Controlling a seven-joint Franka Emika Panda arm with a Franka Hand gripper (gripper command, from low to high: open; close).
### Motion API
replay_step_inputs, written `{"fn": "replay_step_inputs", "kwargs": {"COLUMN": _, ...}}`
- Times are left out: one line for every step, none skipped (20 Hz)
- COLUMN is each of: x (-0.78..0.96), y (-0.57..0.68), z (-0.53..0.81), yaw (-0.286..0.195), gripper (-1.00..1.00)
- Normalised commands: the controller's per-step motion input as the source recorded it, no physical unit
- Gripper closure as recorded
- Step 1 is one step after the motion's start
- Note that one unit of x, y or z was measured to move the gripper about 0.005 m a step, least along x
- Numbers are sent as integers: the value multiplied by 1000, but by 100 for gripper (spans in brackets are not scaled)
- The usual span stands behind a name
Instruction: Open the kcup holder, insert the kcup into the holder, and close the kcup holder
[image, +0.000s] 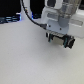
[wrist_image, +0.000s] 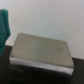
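Overhead, hand (image: 59, 41) above bare white table, no legible writing

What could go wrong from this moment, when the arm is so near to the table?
1. The wrist view shows a flat beige block shape close to the camera, with no handle in sight. The claw might press on the table instead of reaching a drawer.
2. A green thing sits at the edge of the wrist view, too blurred to identify. The arm could knock it.
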Motion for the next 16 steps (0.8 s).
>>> {"fn": "replay_step_inputs", "kwargs": {"x": -221, "y": 303, "z": -75, "yaw": 182, "gripper": -100}}
{"fn": "replay_step_inputs", "kwargs": {"x": -271, "y": 327, "z": -46, "yaw": 168, "gripper": -100}}
{"fn": "replay_step_inputs", "kwargs": {"x": -294, "y": 353, "z": -17, "yaw": 156, "gripper": -100}}
{"fn": "replay_step_inputs", "kwargs": {"x": -296, "y": 383, "z": -3, "yaw": 146, "gripper": -100}}
{"fn": "replay_step_inputs", "kwargs": {"x": -287, "y": 409, "z": 5, "yaw": 139, "gripper": -100}}
{"fn": "replay_step_inputs", "kwargs": {"x": -267, "y": 441, "z": 13, "yaw": 130, "gripper": -100}}
{"fn": "replay_step_inputs", "kwargs": {"x": -250, "y": 479, "z": 24, "yaw": 123, "gripper": -100}}
{"fn": "replay_step_inputs", "kwargs": {"x": -247, "y": 508, "z": 30, "yaw": 115, "gripper": -100}}
{"fn": "replay_step_inputs", "kwargs": {"x": -270, "y": 512, "z": 27, "yaw": 118, "gripper": -100}}
{"fn": "replay_step_inputs", "kwargs": {"x": -264, "y": 542, "z": 31, "yaw": 104, "gripper": -100}}
{"fn": "replay_step_inputs", "kwargs": {"x": -256, "y": 541, "z": 32, "yaw": 99, "gripper": -100}}
{"fn": "replay_step_inputs", "kwargs": {"x": -244, "y": 518, "z": 30, "yaw": 102, "gripper": -100}}
{"fn": "replay_step_inputs", "kwargs": {"x": -282, "y": 457, "z": 23, "yaw": 113, "gripper": -100}}
{"fn": "replay_step_inputs", "kwargs": {"x": -358, "y": 373, "z": 6, "yaw": 124, "gripper": -100}}
{"fn": "replay_step_inputs", "kwargs": {"x": -394, "y": 351, "z": 7, "yaw": 120, "gripper": -100}}
{"fn": "replay_step_inputs", "kwargs": {"x": -410, "y": 376, "z": 16, "yaw": 117, "gripper": -100}}
